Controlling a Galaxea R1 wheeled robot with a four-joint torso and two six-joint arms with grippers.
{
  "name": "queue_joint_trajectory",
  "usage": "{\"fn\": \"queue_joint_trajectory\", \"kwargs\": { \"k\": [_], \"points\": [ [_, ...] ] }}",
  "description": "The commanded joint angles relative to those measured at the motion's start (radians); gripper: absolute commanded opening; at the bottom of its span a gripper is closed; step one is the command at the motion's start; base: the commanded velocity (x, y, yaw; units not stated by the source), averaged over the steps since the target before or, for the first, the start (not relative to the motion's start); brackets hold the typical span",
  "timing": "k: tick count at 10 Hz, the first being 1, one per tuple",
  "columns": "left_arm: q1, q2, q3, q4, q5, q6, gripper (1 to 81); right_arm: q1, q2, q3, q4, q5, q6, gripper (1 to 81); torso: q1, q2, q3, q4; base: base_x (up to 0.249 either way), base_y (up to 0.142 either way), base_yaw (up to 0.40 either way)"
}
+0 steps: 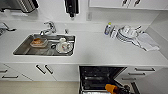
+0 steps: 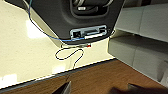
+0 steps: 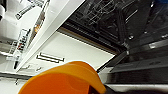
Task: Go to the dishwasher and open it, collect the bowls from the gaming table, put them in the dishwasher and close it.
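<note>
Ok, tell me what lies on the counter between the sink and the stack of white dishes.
In the head view, the white counter between the sink and the white dishes is bare; a small bottle stands beside the dishes.

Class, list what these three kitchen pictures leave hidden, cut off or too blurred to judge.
- Dishwasher door: cut off by the head view's bottom edge.
- Dishwasher racks' contents: dark and blurred in the right wrist view.
- Orange object: blurred and cut off, identity unclear.
- Items in the sink: too blurred to name.

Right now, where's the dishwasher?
In the head view the dishwasher stands open under the white counter, right of the sink, between white cabinet fronts; its dark interior with wire racks shows in the right wrist view.
</note>
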Motion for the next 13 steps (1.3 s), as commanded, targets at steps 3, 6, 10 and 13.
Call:
{"fn": "queue_joint_trajectory", "kwargs": {
  "k": [3,6,10,13],
  "points": [
    [0.063,0.073,0.002,0.011,0.137,0.036,81.1,0.152,0.128,-0.140,0.001,-0.079,0.045,1.0,0.000,0.000,0.000,0.000,0.000,0.000,0.000],
    [0.066,0.079,0.000,0.011,0.137,0.046,81.1,0.177,0.157,-0.162,-0.001,-0.088,0.052,1.0,0.000,0.000,0.000,0.000,0.000,0.000,0.000],
    [0.066,0.076,-0.001,0.009,0.137,0.046,81.1,0.206,0.091,-0.140,-0.002,-0.132,0.106,81.1,0.000,0.000,0.000,0.000,0.000,0.000,0.000],
    [0.060,0.070,0.000,-0.008,0.131,0.042,81.1,0.153,-0.039,-0.078,-0.005,-0.160,0.120,81.1,0.000,0.000,0.000,0.000,0.000,0.000,0.000]
  ]
}}
